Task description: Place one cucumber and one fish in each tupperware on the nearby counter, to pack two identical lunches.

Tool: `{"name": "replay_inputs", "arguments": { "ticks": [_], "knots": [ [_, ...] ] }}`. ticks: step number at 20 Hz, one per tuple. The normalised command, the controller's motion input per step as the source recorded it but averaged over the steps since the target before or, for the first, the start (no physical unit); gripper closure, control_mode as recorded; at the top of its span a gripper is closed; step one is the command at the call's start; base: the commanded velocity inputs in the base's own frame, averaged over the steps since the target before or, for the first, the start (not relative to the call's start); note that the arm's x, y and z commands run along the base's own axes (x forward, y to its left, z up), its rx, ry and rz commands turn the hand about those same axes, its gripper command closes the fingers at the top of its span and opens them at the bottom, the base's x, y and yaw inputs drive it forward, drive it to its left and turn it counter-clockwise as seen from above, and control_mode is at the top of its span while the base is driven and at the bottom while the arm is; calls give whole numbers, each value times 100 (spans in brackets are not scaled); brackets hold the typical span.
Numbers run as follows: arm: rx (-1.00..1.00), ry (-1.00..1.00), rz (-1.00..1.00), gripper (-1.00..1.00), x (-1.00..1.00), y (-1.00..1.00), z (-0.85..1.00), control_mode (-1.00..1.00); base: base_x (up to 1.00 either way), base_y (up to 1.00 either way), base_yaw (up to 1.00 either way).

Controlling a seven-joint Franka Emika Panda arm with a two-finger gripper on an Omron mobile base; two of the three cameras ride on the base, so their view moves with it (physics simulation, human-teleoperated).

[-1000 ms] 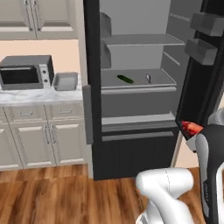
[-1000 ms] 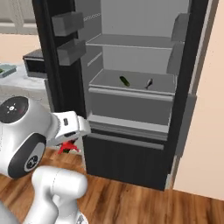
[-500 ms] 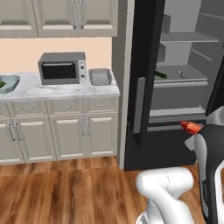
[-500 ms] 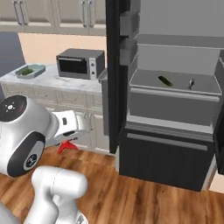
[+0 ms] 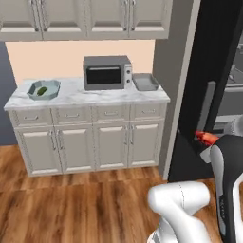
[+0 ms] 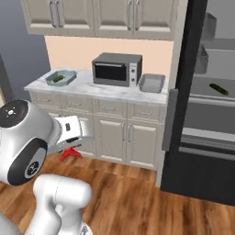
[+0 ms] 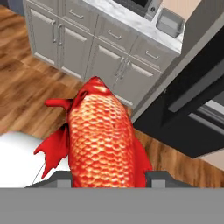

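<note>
Fingers (image 7: 107, 175) were closed on the red-orange fish (image 7: 103, 140), jaws part-way apart with the fish's body between them; hand view showed its scaled back running up from the finger tips, fins sticking out to the left. In the left base view the fish's red tip (image 5: 207, 138) poked out at the end of the arm, in front of the black fridge door (image 5: 209, 80). In the right base view its red fins (image 6: 71, 153) hung under the white hand, low in front of the beige cabinets (image 6: 119, 133).

Table (image 5: 76, 96) was well apart from the fingers. Blue-teal octagonal tupperware (image 5: 43, 89) sat at the table's left end with one cucumber (image 5: 42, 90) inside. Grey rectangular tupperware (image 5: 145, 81) sat at the right end, just beside the dark toaster oven (image 5: 107, 72); couldn't tell if anything was in it. Second cucumber (image 6: 218, 88) lay on a shelf inside the open fridge, seen in the right base view.
</note>
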Motion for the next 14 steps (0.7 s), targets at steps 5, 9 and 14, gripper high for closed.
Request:
{"name": "replay_inputs", "arguments": {
  "ticks": [5,9,14],
  "knots": [
    [0,0,0,100,0,0,0,100,21,100,-4],
    [0,0,0,100,0,0,0,100,33,100,-6],
    [0,0,0,100,0,0,0,100,78,100,-8]
  ]
}}
